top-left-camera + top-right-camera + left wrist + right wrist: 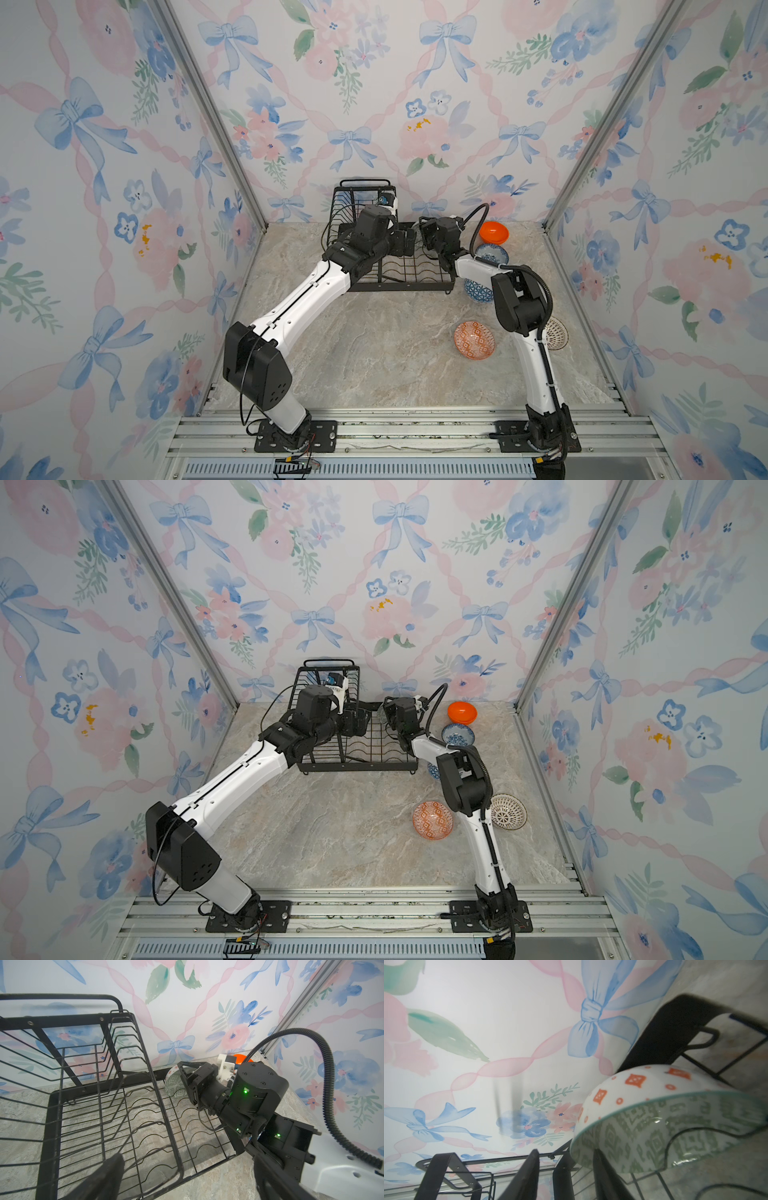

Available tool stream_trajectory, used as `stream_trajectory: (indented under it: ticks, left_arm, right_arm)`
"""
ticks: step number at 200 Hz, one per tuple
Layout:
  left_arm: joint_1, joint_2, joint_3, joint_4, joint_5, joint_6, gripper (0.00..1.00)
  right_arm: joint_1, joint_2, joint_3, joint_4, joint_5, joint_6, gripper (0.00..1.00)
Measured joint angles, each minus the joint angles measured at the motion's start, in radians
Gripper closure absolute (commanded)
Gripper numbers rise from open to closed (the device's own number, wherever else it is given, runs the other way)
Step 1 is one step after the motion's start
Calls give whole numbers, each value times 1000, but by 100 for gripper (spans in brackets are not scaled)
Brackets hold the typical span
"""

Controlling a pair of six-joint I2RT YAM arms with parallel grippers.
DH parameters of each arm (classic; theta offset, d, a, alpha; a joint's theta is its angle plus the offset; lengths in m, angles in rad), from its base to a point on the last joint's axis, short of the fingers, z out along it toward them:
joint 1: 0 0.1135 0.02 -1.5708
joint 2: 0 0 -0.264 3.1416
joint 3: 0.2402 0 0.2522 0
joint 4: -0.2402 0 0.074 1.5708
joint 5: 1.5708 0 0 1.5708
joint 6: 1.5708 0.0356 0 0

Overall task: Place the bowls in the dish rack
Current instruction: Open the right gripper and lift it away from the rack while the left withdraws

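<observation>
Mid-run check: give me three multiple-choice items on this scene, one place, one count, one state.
1. Where is the grey-green bowl? A) on the dish rack's flat base B) in its raised basket C) on the table
2. How many bowls sit outside the rack? A) three B) five C) six
3. The left tool is: A) shut on a bowl B) shut, empty C) open, empty
Answers: 1 A, it leans on edge among the base wires. 2 B: orange bowl, blue floral bowl, dark-blue bowl, orange-white bowl, lattice bowl. 3 C, its jaws stand wide apart, holding nothing.
</observation>
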Motion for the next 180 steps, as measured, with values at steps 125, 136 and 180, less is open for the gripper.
stream_trajectory:
  ticks: [125, 136, 180]
  left_arm:
    - [-31, -1, 0, 1, 4, 0, 2]
    - [-37, -2, 0, 2, 5, -1, 2]
    - [-75, -31, -31, 1, 32, -32, 2]
  right_arm:
    - [-45, -307, -152, -225, -92, -198, 3]
    - [-53, -340, -158, -276, -100, -229, 3]
    - [-61, -495, -180, -496, -96, -377, 3]
